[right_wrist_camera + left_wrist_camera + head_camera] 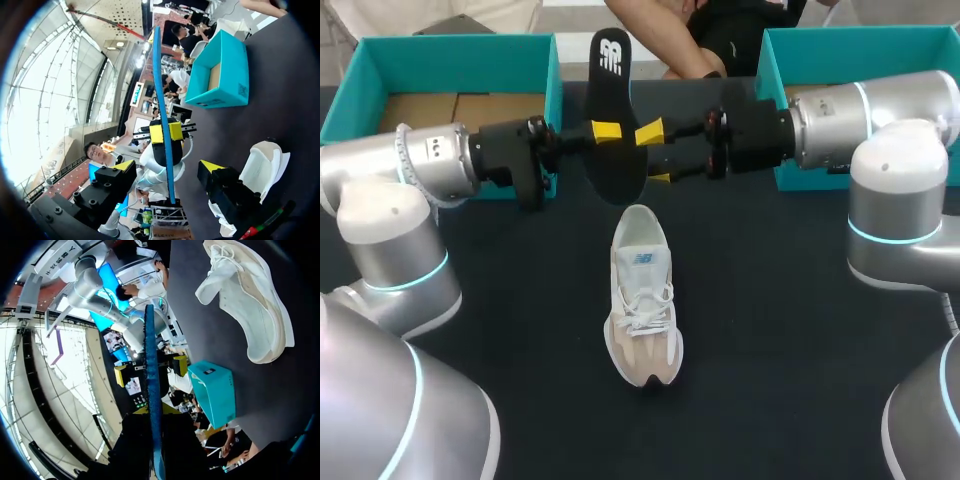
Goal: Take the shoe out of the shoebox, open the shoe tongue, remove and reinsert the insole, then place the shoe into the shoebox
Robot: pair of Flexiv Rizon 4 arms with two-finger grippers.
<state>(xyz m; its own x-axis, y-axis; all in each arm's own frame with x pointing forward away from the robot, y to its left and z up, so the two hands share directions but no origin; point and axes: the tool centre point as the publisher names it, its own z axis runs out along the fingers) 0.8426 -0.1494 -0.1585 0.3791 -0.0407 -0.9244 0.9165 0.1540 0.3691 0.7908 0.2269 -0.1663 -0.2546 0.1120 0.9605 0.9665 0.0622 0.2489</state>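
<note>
Main risk: the thin black insole with a blue edge [608,80] hangs in the air on a single grip. The left gripper [607,131] pinches it between its yellow tips, while the right gripper [656,153] stands wide, one finger on each side, apparently clear of it. Should the left let go before the right closes, the insole would likely drop onto the dark table [800,330]; a skewed closure could bend it. The insole is held roughly level, edge-on to both wrists, above and behind the white and beige laced sneaker [642,300], which rests on its sole near the teal cardboard shoebox [440,45].
</note>
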